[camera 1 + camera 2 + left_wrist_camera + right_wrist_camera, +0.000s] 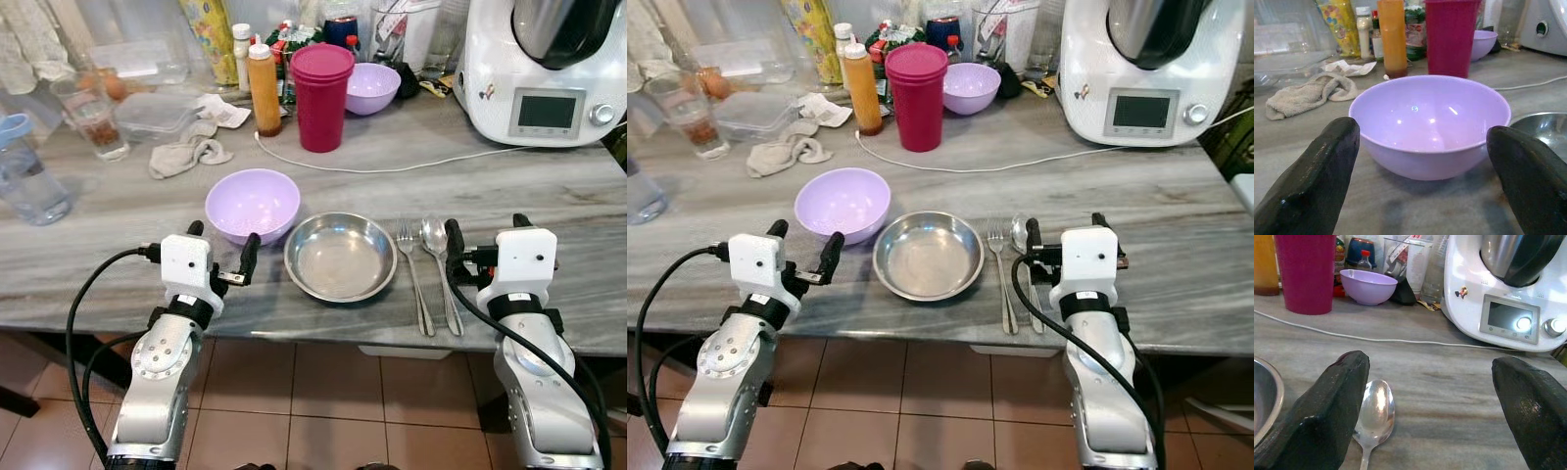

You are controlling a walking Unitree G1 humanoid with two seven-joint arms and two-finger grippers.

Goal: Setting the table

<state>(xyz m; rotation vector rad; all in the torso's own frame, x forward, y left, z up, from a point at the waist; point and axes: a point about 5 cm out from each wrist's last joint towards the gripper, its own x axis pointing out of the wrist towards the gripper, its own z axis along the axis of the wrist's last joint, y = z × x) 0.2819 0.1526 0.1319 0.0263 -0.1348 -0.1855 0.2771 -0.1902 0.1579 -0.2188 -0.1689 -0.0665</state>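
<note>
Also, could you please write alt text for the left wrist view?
A lilac bowl stands on a grey table, seen between the open left pincer's two black fingers. Behind it are a magenta cup, an orange bottle and a crumpled cloth.

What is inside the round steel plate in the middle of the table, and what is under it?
The round steel plate looks empty; only its shiny bare bottom shows. It lies flat on the grey marble-patterned table, between the lilac plastic bowl and the fork. Whatever is beneath is covered.
</note>
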